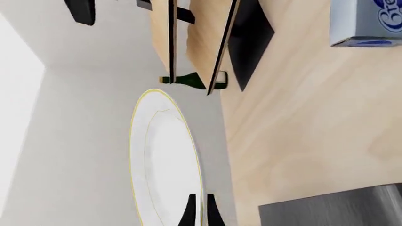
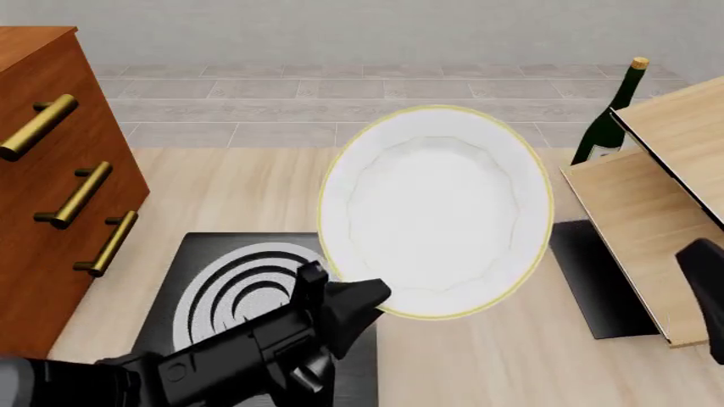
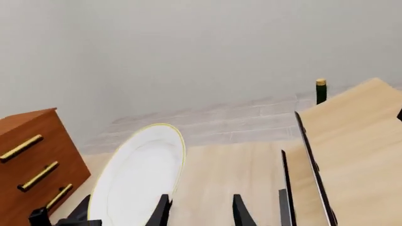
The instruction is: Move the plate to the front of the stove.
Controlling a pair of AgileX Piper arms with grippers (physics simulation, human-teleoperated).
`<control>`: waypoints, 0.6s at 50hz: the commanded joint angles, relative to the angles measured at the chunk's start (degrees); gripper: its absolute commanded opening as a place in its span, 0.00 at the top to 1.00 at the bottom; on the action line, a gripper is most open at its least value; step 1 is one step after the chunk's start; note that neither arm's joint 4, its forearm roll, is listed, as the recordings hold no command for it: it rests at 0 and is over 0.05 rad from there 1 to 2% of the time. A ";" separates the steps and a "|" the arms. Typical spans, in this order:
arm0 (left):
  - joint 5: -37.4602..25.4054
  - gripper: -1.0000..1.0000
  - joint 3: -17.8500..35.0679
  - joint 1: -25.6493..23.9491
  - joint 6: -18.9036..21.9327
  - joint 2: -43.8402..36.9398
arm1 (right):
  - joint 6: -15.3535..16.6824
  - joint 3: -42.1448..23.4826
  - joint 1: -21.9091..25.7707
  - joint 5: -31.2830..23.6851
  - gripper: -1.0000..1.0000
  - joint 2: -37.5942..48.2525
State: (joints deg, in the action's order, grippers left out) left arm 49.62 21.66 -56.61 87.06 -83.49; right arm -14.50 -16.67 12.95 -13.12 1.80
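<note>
So the left gripper (image 2: 368, 297) is pinching the smooth round gold-rimmed plate (image 2: 436, 212) — tilted. It's hiding part of the ringed stove (image 2: 243, 284); right gripper (image 3: 199, 209) fingers are gaping wide.

The wooden table (image 2: 487, 365) carries the stove (image 2: 203, 280) and a dark panel (image 2: 599, 280).

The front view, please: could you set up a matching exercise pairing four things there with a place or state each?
Things:
1. plate
2. stove
3. bottle
4. drawers

Places or states:
A. upright behind the pale wooden boards
B. lifted and tilted, rim pinched by the left gripper
C. along the table's left edge, brass handles
D. flat on the table, under the left arm

Pairs: 1-B, 2-D, 3-A, 4-C
</note>
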 commanded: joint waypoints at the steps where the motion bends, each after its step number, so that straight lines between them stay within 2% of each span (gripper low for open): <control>1: 2.71 1.00 -0.35 -0.40 1.52 -0.34 | -2.01 -4.94 6.56 -3.57 0.00 3.26; 4: 2.80 1.00 -0.41 -0.56 1.52 -0.23 | -1.91 -5.40 7.64 -3.60 0.00 3.94; 6: 2.93 1.00 -0.49 -0.67 1.62 -0.20 | -4.00 -5.31 9.40 -3.25 0.00 4.16; 7: 2.84 1.00 -0.44 -0.71 1.58 -0.11 | -3.81 -5.15 9.83 -3.00 0.00 6.91; 9: 2.84 1.00 -0.44 -0.80 1.72 -0.04 | -3.00 -5.51 9.60 -2.76 0.00 5.63; 16: 3.65 1.00 -0.48 -1.50 1.78 -0.64 | -3.24 -5.24 9.72 -1.19 0.00 7.36; 23: 3.05 1.00 -0.37 -2.17 1.64 0.15 | -4.24 -4.24 10.12 2.95 0.00 11.04; 28: 2.31 1.00 -0.44 -2.83 1.38 1.17 | -6.60 -3.46 10.07 7.02 0.00 14.33; 30: 2.56 1.00 -0.69 -3.11 1.62 1.25 | -6.25 -3.50 9.95 8.21 0.00 15.71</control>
State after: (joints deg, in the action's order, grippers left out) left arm 52.15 20.96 -58.66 88.38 -83.39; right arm -19.00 -20.75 22.35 -10.00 12.46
